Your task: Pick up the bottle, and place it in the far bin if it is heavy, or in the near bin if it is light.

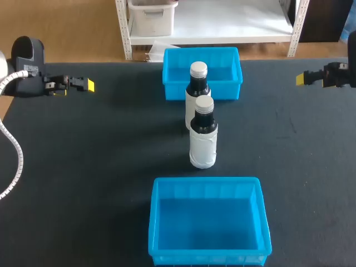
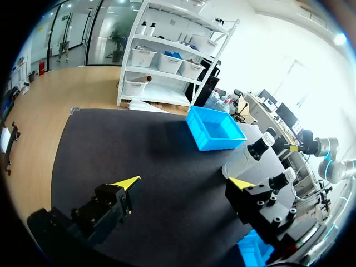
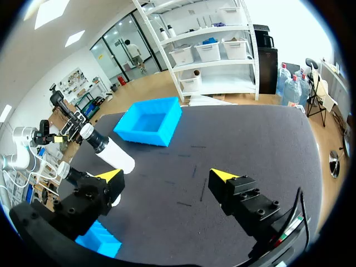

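so, two bottles [image 1: 203,142] upright between far bin [image 1: 167,72] and near bin [image 1: 153,222]

nearer dark bottle with white label and silver cap [image 1: 203,139]: stood upright mid-table | farther dark bottle of the same kind [image 1: 197,92]: upright just behind it, close before the far bin | far blue rectangular plastic bin [image 1: 173,84]: open-topped, centre | near blue rectangular plastic bin [image 1: 156,222]: open-topped, at the near edge

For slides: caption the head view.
Front bottle and back bottle stand between far bin and near bin; left gripper, right gripper at sides.
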Controlling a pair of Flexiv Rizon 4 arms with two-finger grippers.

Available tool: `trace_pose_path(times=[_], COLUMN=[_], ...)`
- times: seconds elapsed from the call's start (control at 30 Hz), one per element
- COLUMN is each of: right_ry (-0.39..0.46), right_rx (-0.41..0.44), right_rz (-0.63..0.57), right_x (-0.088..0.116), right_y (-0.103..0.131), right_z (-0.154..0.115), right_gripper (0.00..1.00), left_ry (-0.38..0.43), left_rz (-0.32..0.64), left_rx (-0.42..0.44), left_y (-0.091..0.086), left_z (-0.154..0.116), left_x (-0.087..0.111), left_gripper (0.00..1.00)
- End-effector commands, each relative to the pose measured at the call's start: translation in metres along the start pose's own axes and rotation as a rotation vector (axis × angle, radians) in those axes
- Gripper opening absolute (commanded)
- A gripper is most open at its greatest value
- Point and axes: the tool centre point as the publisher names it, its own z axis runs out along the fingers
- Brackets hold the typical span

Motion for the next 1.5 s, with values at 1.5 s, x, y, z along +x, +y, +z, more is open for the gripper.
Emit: trace_pose_path(times=[1.5], right_ry=[0.144], right_rx=[-0.426], right_rz=[-0.668], right_x=[-0.0016], right_y=[0.0002], right_z=[0.0011], right_gripper=[1.0], left_ry=[0.0], left_rz=[0.0], left_rx=[0.0], left_y=[0.0], left_z=[0.0], left_x=[0.0], left_gripper=[1.0])
